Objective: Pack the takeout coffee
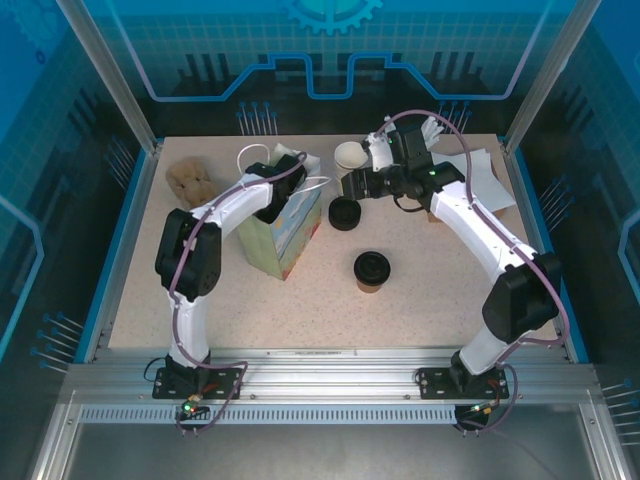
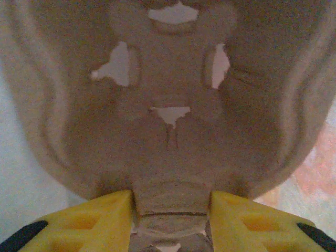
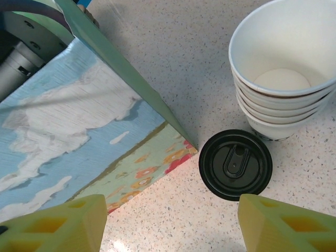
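Observation:
The takeout coffee [image 1: 371, 270], a brownish paper cup with a black lid, stands upright mid-table, apart from both grippers. Left of it stands a painted paper bag [image 1: 288, 232], also in the right wrist view [image 3: 79, 131]. My left arm reaches down into the bag's mouth. There my left gripper [image 2: 172, 210] is shut on the edge of a brown pulp cup carrier [image 2: 168, 79]. My right gripper [image 3: 170, 231] hangs open with nothing in it over the table by the bag's corner [image 1: 350, 186].
A loose black lid [image 3: 235, 164] lies just ahead of the right gripper [image 1: 343, 213]. Behind it is a stack of lidless white cups [image 3: 283, 68]. A second brown carrier [image 1: 190, 178] sits at the back left, white papers [image 1: 475, 170] at the back right.

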Robot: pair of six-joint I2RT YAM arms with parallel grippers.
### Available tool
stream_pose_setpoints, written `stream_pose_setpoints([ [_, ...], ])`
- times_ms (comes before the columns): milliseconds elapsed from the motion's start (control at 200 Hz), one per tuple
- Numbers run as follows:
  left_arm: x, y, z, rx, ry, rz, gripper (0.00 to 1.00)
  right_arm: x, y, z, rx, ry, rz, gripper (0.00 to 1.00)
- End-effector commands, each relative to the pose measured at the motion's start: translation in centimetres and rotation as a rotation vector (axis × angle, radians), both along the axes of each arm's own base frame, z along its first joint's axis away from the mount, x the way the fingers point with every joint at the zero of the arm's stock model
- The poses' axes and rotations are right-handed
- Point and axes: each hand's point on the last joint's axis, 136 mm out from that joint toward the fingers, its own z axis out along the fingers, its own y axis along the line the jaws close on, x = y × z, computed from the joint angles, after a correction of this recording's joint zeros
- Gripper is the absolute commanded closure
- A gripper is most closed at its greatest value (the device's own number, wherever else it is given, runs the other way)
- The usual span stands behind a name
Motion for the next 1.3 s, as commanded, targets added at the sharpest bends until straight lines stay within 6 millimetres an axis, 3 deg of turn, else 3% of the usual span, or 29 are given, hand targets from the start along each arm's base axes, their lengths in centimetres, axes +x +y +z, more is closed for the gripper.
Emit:
stream_pose_setpoints([
  [0, 0.1, -0.4, -1.8, -0.037, 0.017, 0.029, 0.55, -0.3, 0.1, 0.2, -0.003, -0.008, -0.002, 0.32],
  [190, 0.5, -0.4, -2.8, -0.036, 0.005, 0.038, 0.51, -0.4, 0.1, -0.1, -0.006, 0.000, -0.001, 0.32],
  [425, 0.8, -0.3, -1.9, -0.044, -0.017, 0.045, 0.44, -0.6, -0.2, -0.2, -0.016, 0.002, -0.002, 0.32],
  [755, 1.6, -0.3, 4.2, -0.117, -0.138, 0.064, 0.24, -1.0, -0.4, 0.5, -0.018, -0.014, 0.000, 0.32],
  [1070, 2.5, -0.2, 9.4, -0.167, -0.230, 0.072, 0.23, -1.3, -0.5, 0.6, -0.021, -0.016, 0.000, 0.32],
  [1296, 3.1, -0.1, 14.4, -0.177, -0.323, 0.063, 0.23, -1.4, -0.6, 1.2, -0.013, -0.026, -0.002, 0.32],
])
